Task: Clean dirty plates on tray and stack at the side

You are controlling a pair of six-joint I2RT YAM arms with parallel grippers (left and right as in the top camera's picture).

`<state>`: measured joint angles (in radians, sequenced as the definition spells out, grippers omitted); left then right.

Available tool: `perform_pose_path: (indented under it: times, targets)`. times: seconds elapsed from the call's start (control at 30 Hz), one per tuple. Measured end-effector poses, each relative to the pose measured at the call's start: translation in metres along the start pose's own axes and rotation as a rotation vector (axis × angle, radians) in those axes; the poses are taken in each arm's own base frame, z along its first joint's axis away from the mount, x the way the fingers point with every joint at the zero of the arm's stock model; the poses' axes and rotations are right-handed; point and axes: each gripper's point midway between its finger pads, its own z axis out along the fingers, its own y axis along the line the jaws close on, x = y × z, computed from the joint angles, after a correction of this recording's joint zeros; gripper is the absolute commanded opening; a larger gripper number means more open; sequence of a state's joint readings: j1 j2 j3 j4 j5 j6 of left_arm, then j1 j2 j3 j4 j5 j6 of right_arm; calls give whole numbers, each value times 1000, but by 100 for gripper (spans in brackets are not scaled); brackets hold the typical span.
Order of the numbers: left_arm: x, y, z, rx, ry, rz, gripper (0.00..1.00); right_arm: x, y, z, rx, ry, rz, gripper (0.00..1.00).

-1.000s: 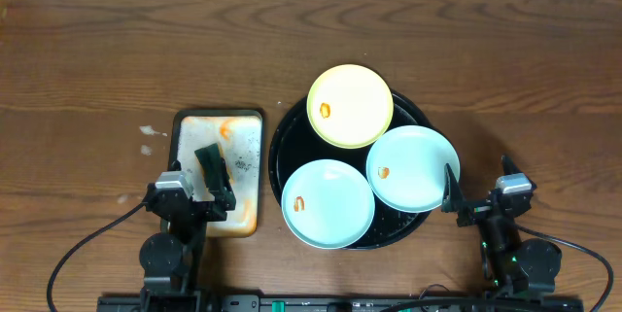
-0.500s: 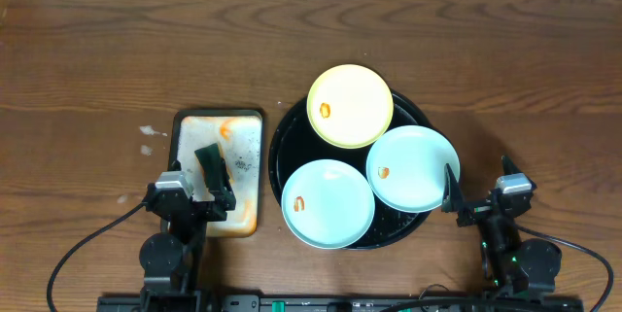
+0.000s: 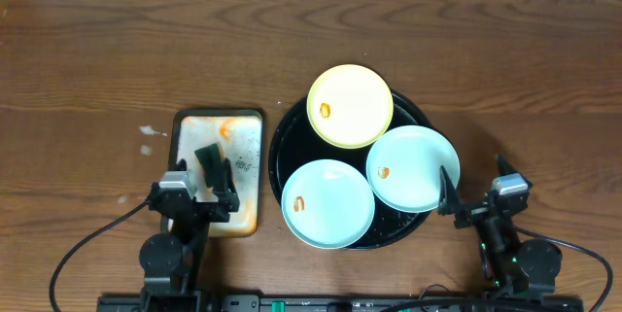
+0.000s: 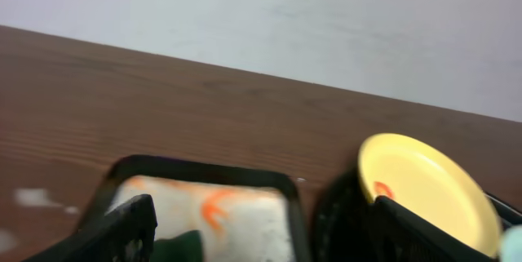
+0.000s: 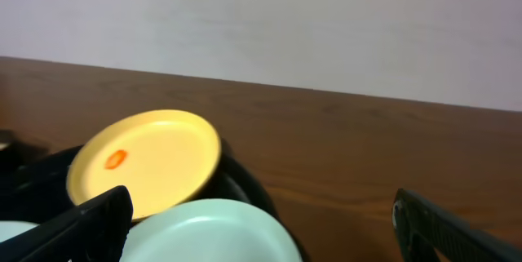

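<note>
Three plates lie on the black round tray (image 3: 281,147): a pale yellow plate (image 3: 350,106) at the back, a mint plate (image 3: 412,168) on the right and another mint plate (image 3: 328,203) at the front. Each bears a small orange smear. My left gripper (image 3: 194,193) is open and high over the stained rectangular tray (image 3: 243,137), with a dark green sponge (image 3: 209,162) lying in the tray below, not gripped. My right gripper (image 3: 474,193) is open and empty, just right of the right mint plate. The right wrist view shows the yellow plate (image 5: 147,160) and the mint plate (image 5: 212,233).
The rectangular tray (image 4: 204,213) is pale with orange stains and has a dark rim. White crumbs (image 3: 148,131) lie on the wood left of it. The brown table runs far back to a white wall.
Both grippers have shifted only slightly; the right one edged left toward the mint plate. The plates and sponge have not moved.
</note>
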<state>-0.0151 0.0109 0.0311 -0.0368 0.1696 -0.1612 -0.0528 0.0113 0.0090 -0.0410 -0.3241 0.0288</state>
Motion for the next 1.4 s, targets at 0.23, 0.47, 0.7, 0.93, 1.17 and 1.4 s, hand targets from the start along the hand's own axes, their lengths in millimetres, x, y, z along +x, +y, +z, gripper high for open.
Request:
perform_pose_path:
  times: [0.23, 0.47, 0.7, 0.93, 1.17, 1.4]
  targets:
    - [-8, -14, -4, 43, 95, -42, 84, -5, 13, -4, -65, 72, 112, 99]
    - [-61, -31, 4, 19, 319, -95, 84, -63, 18, 2, -80, 210, 195, 99]
    - [-85, -39, 15, -52, 672, -159, 84, -82, 16, 24, -75, 591, 359, 99]
    - [-101, -42, 20, -69, 764, -158, 84, -75, 7, 59, -57, 850, 472, 99]
    - [-64, -25, -2, -224, 961, -237, 84, -37, 13, 74, -121, 999, 562, 88]
    - [-17, 13, 1, -524, 1125, -327, 72, -30, 29, 67, -164, 1056, 534, 77]
